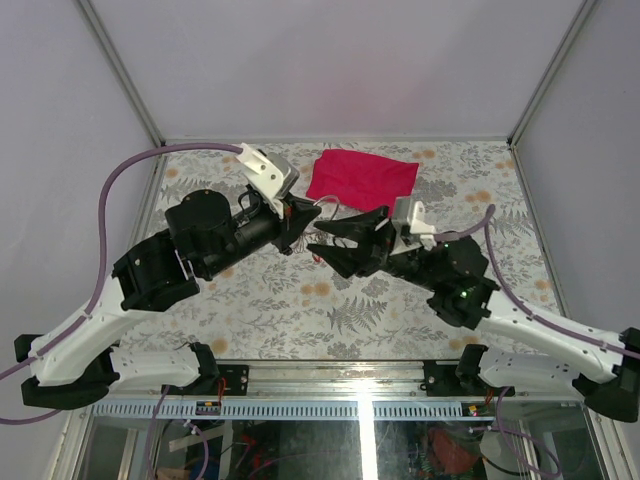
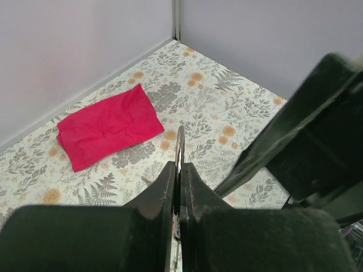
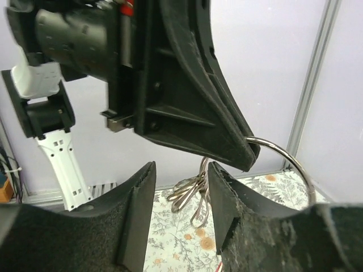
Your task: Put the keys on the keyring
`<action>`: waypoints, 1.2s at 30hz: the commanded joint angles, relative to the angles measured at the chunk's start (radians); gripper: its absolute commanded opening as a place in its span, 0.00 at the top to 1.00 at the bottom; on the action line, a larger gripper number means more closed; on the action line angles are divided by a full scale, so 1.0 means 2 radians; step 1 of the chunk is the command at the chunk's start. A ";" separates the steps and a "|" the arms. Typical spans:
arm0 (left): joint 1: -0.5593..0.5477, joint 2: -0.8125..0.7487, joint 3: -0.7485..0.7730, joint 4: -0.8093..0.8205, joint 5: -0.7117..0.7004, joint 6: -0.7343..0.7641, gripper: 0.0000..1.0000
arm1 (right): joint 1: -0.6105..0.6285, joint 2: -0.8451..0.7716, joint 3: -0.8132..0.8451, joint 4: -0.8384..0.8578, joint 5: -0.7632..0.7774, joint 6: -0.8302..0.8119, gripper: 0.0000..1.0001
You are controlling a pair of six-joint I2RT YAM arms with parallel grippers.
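My left gripper (image 2: 178, 165) is shut on the keyring (image 2: 180, 141), a thin silver ring seen edge-on sticking out past the fingertips. In the right wrist view the keyring (image 3: 290, 160) curves out from the left gripper's black fingers (image 3: 198, 107). A bunch of silver keys (image 3: 195, 192) hangs below it, held above the table. My right gripper (image 3: 180, 195) is open, its pads either side of the hanging keys and not touching them. From above, the left gripper (image 1: 306, 230) and right gripper (image 1: 332, 248) meet tip to tip at mid-table. A small red tag shows among the keys.
A red cloth (image 1: 360, 176) lies flat at the back of the floral table (image 1: 300, 300), just behind both grippers; it also shows in the left wrist view (image 2: 108, 126). Grey walls close the back and sides. The right gripper's body (image 2: 306, 130) fills the left wrist view's right side.
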 commanded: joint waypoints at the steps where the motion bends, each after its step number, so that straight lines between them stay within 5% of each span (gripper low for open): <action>1: 0.001 -0.010 0.010 0.007 0.003 0.018 1.00 | 0.003 -0.076 0.000 -0.068 -0.011 -0.047 0.51; 6: 0.002 -0.011 0.011 0.000 0.010 0.024 1.00 | 0.003 -0.127 0.009 -0.185 0.095 -0.119 0.51; 11: 0.002 -0.011 0.009 0.001 0.022 0.023 1.00 | 0.003 -0.130 0.020 -0.209 0.154 -0.169 0.49; 28: 0.002 0.001 0.011 -0.016 0.089 0.033 1.00 | 0.003 -0.067 0.038 -0.136 0.174 -0.204 0.41; 36: 0.001 0.003 0.007 -0.018 0.123 0.039 1.00 | 0.003 -0.046 0.047 -0.132 0.150 -0.200 0.54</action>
